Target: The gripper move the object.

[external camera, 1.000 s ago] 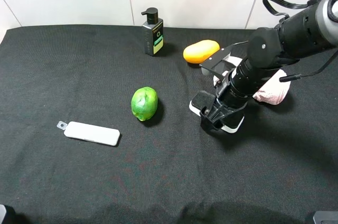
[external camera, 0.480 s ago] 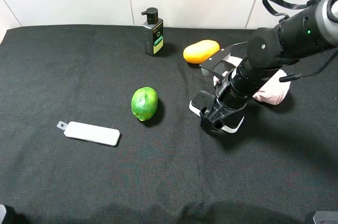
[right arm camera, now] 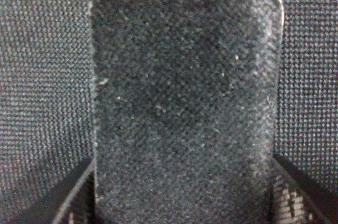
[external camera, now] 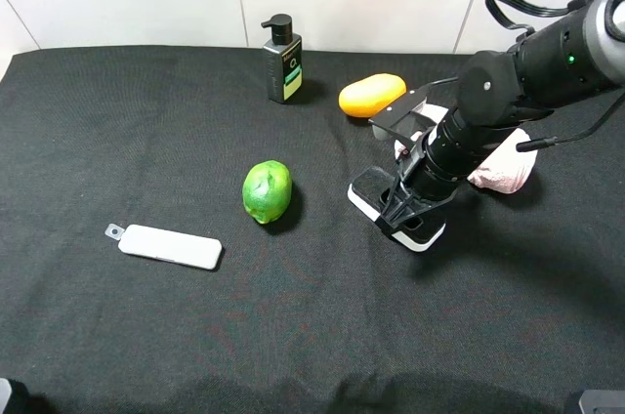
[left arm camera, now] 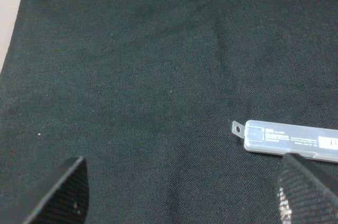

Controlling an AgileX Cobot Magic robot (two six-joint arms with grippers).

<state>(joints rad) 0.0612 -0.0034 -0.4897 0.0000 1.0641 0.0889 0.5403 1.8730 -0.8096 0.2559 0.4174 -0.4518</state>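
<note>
The eraser [external camera: 368, 186], black felt on a white base, lies on the black cloth right of centre. My right gripper [external camera: 402, 209] is down over its near half, with a finger against each long side, shut on it. In the right wrist view the felt top [right arm camera: 185, 92] fills the frame, and the fingers [right arm camera: 74, 195] show at both lower corners, tight to its edges. My left gripper [left arm camera: 182, 182] is open and empty high above the cloth near the slim white bar [left arm camera: 293, 139]. It is out of the exterior high view.
The white bar with the grey tab [external camera: 168, 246] lies at the front left. A green fruit [external camera: 267, 191] sits in the middle, an orange fruit [external camera: 372, 95] and a dark pump bottle [external camera: 282, 61] at the back. A pink towel [external camera: 503, 168] lies behind the right arm.
The right gripper's fingers have closed in on the eraser. The eraser's near end has shifted slightly to the left. The left side has not changed.
</note>
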